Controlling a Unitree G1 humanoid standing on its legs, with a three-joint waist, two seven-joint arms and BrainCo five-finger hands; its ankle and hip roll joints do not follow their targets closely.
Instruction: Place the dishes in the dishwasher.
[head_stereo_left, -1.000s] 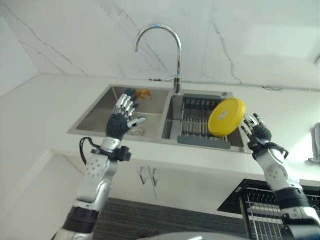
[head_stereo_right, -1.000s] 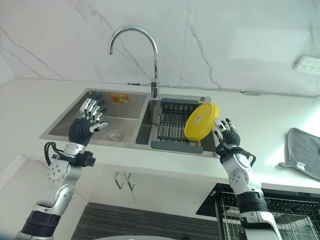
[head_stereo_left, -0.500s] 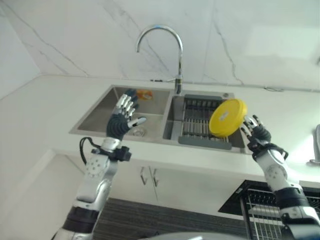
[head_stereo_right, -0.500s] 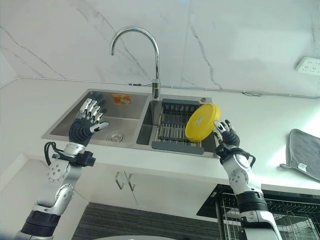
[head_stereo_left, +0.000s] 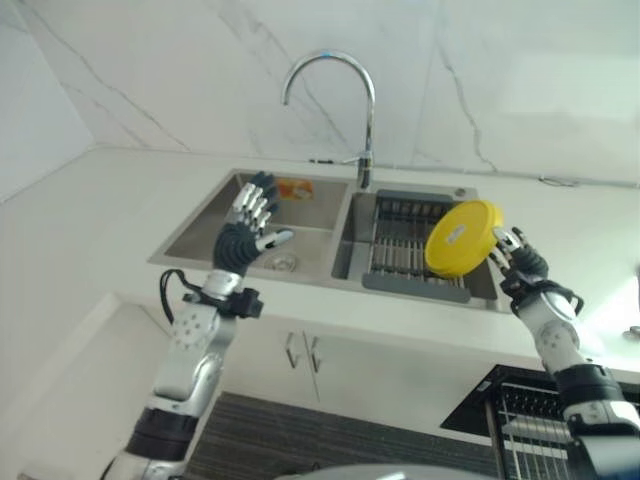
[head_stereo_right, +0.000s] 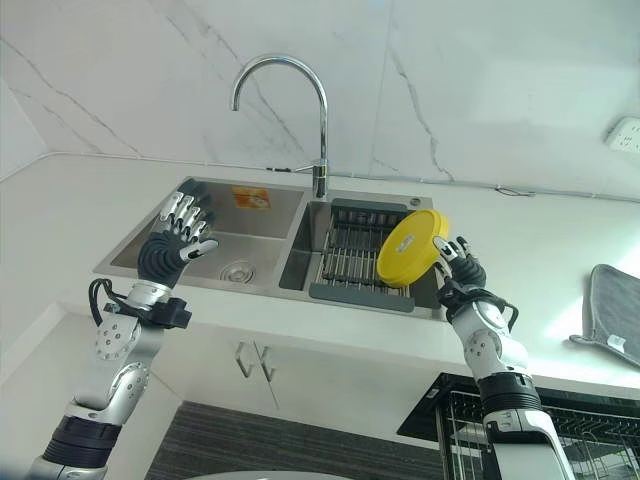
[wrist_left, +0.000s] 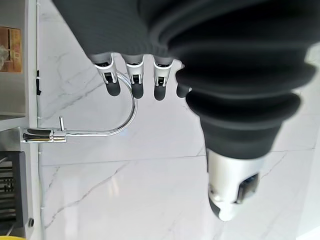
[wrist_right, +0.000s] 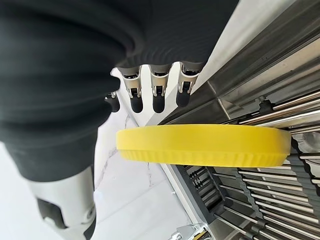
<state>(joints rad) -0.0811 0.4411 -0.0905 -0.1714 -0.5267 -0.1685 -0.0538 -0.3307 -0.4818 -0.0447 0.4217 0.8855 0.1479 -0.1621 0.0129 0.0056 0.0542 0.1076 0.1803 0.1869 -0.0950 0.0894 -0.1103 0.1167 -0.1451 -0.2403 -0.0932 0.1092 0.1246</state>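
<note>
A: Here we see a double sink (head_stereo_right: 130, 262) set in a white counter (head_stereo_right: 560, 300). Its left basin holds a small orange item (head_stereo_right: 251, 197) at the far wall; its right basin holds a dark drying rack (head_stereo_right: 352, 262).

B: Where is the dish?

A: The yellow plate (head_stereo_right: 411, 248) stands nearly on edge above the right part of the rack, with the right hand at its right rim, fingers and thumb not yet closed on it.

B: And the left hand (head_stereo_right: 175, 240)?

A: Raised over the left basin's near edge, fingers straight and spread, holding nothing. We note the dishwasher rack (head_stereo_right: 520, 425) below the counter at near right, and a grey cloth (head_stereo_right: 612, 310) at far right.
</note>
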